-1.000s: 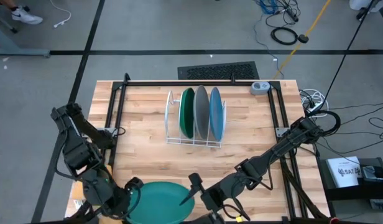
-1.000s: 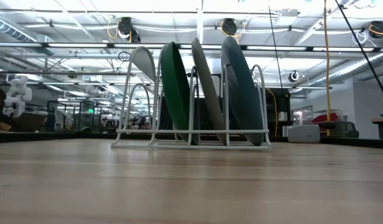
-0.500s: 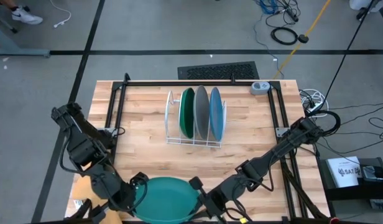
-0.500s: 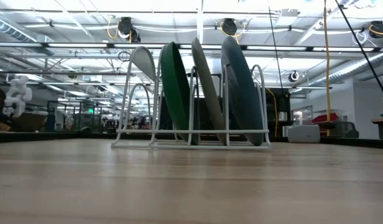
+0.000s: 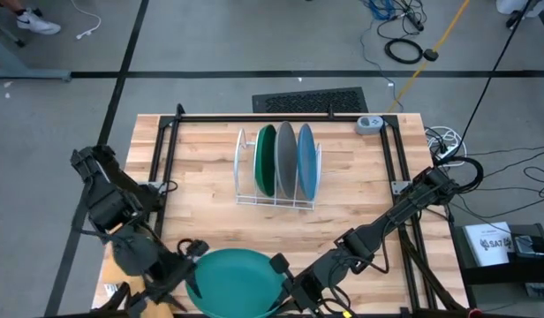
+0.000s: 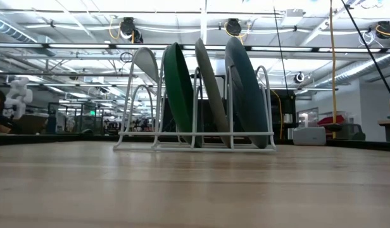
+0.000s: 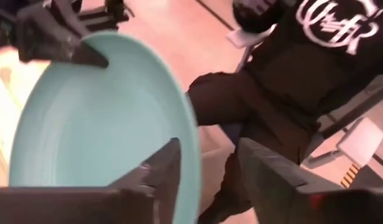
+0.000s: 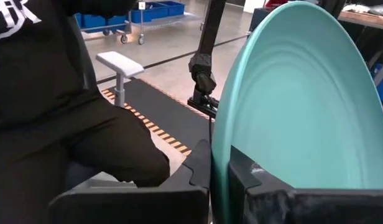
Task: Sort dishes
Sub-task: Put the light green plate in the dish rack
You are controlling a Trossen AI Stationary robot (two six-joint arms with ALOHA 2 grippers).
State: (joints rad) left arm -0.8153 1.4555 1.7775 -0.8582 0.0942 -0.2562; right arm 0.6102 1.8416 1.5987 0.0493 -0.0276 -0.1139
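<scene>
The teal plate (image 5: 235, 281) is at the table's near edge, reaching out past it, between my two grippers. My right gripper (image 5: 279, 268) is shut on the plate's right rim. My left gripper (image 5: 191, 254) stands open at its left rim, with the rim (image 7: 193, 140) in the gap close to one finger (image 7: 165, 168). The dark green plate (image 5: 266, 160), the grey plate (image 5: 285, 159) and the blue plate (image 5: 306, 162) stand on edge in the slots of the white wire rack (image 5: 241, 168) at mid-table. My right gripper pinches the teal plate's right rim (image 8: 221, 163) between its two fingers, one on each face, coming from the table's right side. The plate stands tilted on edge in the hold. My left gripper: I cannot tell whether the finger beside the left rim touches it.
A person in black clothes (image 8: 61, 112) sits just beyond the table's near edge, close behind the plate. A black frame (image 5: 281, 117) runs along the table's far and side edges. A yellow cloth (image 5: 111, 284) lies at the near left corner. Bare wood lies between the rack and the plate.
My right gripper has moved in to the teal plate's right rim and shut on it. My left gripper has then opened at the left rim and moved slightly toward the table's far side. The plate has shifted a little toward the right and far side.
</scene>
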